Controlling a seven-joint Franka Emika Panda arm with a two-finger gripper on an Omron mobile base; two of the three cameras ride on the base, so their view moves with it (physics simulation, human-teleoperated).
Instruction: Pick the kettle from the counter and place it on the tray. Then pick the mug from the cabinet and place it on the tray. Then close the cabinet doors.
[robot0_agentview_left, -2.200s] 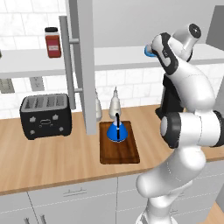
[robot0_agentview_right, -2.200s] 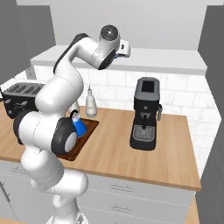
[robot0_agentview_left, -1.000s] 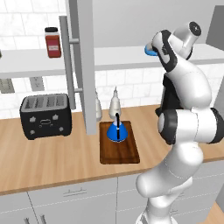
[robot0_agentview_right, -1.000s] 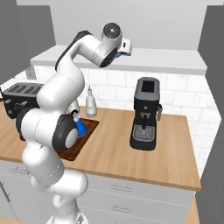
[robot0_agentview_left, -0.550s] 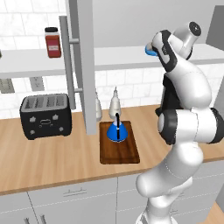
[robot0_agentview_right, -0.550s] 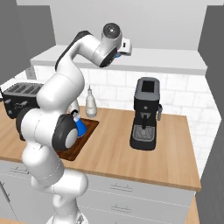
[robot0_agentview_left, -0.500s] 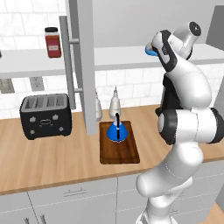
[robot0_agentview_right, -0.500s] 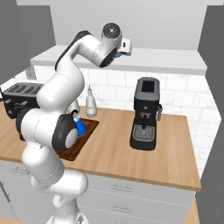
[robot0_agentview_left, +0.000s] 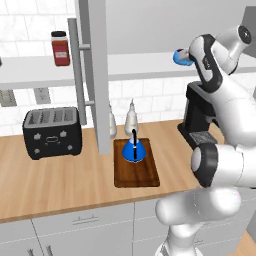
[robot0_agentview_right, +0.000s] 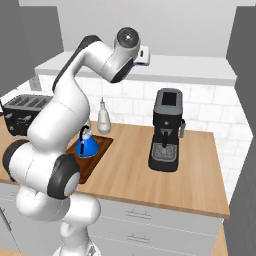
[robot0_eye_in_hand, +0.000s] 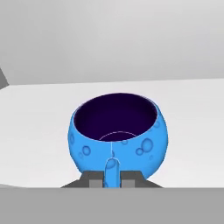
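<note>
Already the kettle sits on the tray; now the gripper pinches the mug handle on the cabinet shelf. Lifting clear comes next, I'd say.

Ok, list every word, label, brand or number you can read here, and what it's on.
None can be read.
Red-labelled jar on the cabinet shelf: the label shows no legible text.
Toaster: pale marks on its front, too small to read.
Coffee machine, kettle, mug: no lettering.

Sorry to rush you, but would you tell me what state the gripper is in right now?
Gripper: closed on the blue mug's handle, on the cabinet shelf.
</note>
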